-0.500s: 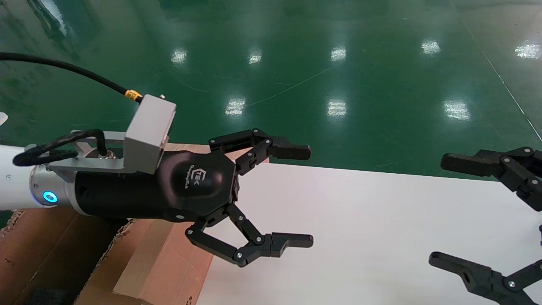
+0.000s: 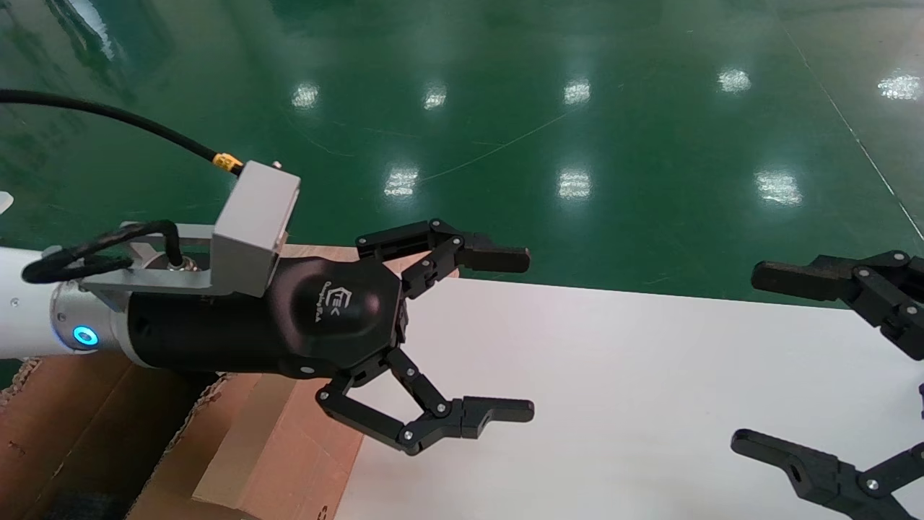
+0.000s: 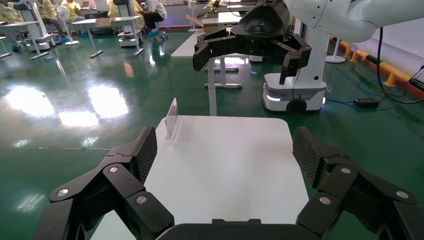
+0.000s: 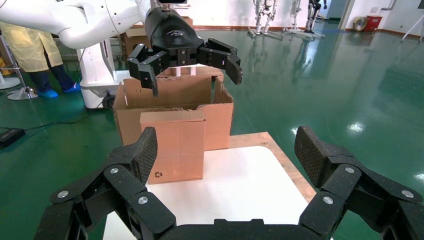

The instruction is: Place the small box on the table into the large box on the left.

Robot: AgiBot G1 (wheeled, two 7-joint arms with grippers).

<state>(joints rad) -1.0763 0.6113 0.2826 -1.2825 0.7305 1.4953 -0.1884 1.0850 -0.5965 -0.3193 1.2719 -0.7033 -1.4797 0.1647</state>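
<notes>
The left gripper [image 2: 516, 336] is held above the small box [image 4: 175, 146] — jaws wide open, empty; the right gripper [image 2: 758, 361] likewise open and empty, but over the table's right side.

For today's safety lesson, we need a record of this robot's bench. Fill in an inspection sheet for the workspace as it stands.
Surface: white table, bare where visible; pale wooden board along one edge.
Job's things: small box upright on the table, against the large box, whose rim is torn.
Clutter: small clear upright panel at the table's edge.
Grippers: left hand open above the small box; right hand open, over the table's right side.
Cables: black cable to the left wrist.
Surroundings: glossy green floor; other robots and people behind.
</notes>
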